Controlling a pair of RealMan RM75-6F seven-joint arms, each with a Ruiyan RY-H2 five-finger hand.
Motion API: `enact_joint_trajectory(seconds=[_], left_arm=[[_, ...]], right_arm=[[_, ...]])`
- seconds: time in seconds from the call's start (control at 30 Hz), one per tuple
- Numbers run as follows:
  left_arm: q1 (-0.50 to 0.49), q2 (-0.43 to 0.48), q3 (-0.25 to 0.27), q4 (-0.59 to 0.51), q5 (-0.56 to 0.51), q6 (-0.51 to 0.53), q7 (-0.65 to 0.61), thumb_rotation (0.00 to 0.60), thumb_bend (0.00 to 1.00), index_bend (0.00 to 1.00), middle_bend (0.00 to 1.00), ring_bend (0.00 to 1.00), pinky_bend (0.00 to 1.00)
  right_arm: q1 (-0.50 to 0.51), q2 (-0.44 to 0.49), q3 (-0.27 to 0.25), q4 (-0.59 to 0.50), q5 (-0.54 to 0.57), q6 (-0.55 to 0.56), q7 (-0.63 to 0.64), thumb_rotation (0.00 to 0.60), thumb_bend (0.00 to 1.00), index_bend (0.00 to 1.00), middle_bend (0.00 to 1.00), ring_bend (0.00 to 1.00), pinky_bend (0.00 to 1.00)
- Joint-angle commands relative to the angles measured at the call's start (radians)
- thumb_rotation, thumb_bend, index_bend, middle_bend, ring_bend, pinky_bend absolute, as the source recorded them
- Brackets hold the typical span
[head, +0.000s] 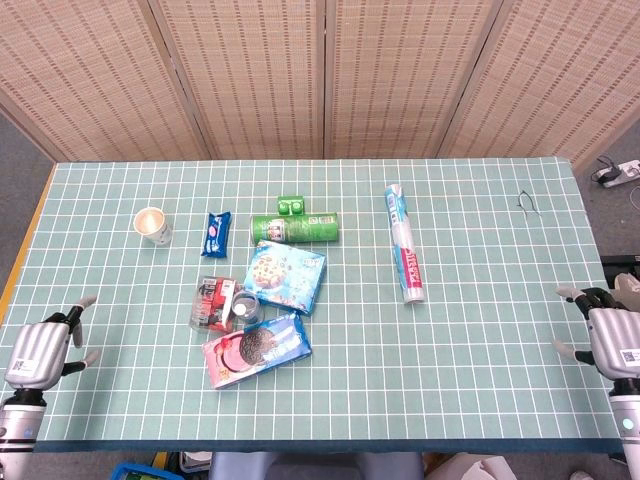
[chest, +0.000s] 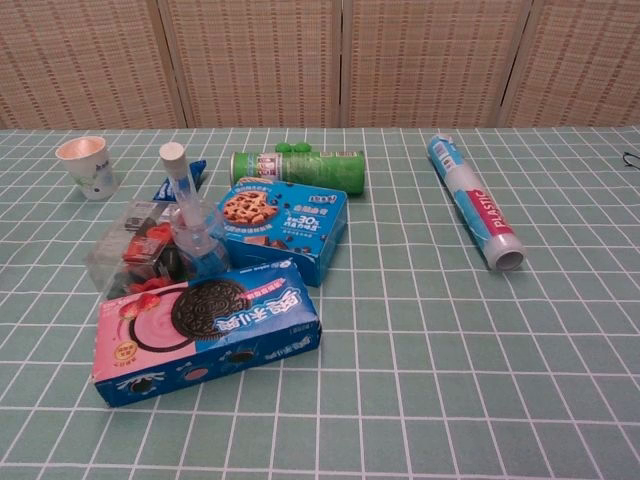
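Left hand (head: 40, 348) is hovering at the bench's (head: 480, 400) near left edge, fingers (head: 84, 301) spread and gripping nothing; right hand (head: 612, 338) is hovering at the near right edge, fingers likewise apart and empty; both are sitting well apart from everything. Nearest the left hand, an Oreo box (head: 256, 349) is lying flat, touching a bottle (head: 246, 306) and a clear pack (head: 212, 302); behind them a cookie box (head: 285, 277), a green can (head: 295, 229), a blue packet (head: 217, 232) and a cup (head: 152, 224) are resting. Nearest the right hand, a wrap roll (head: 403, 244) is lying lengthwise, well apart from it.
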Motion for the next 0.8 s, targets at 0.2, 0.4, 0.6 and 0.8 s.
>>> enact_joint_trajectory(seconds=[0.2, 0.4, 0.6, 0.8], left_arm=[[-0.02, -0.006, -0.007, -0.024, 0.022, -0.033, 0.01, 0.6, 0.07, 0.28, 0.64, 0.5, 0.69], [-0.076, 0.013, -0.018, -0.106, 0.075, -0.092, -0.047, 0.6, 0.07, 0.37, 0.65, 0.54, 0.63], [-0.126, -0.029, -0.058, -0.155, 0.084, -0.12, -0.084, 0.6, 0.07, 0.39, 0.92, 0.77, 0.7], [-0.182, -0.059, -0.085, -0.195, 0.064, -0.192, -0.146, 0.6, 0.07, 0.41, 1.0, 0.96, 0.85]], right_arm=[[-0.008, 0.005, -0.002, -0.009, -0.01, 0.018, 0.01, 0.6, 0.06, 0.28, 0.35, 0.22, 0.41], [-0.008, 0.009, -0.006, -0.006, -0.013, 0.014, 0.025, 0.6, 0.06, 0.28, 0.35, 0.22, 0.41], [-0.011, 0.019, -0.009, -0.009, -0.029, 0.021, 0.048, 0.6, 0.06, 0.28, 0.36, 0.22, 0.41], [-0.021, 0.034, -0.014, -0.01, -0.051, 0.039, 0.089, 0.6, 0.06, 0.28, 0.36, 0.22, 0.41]])
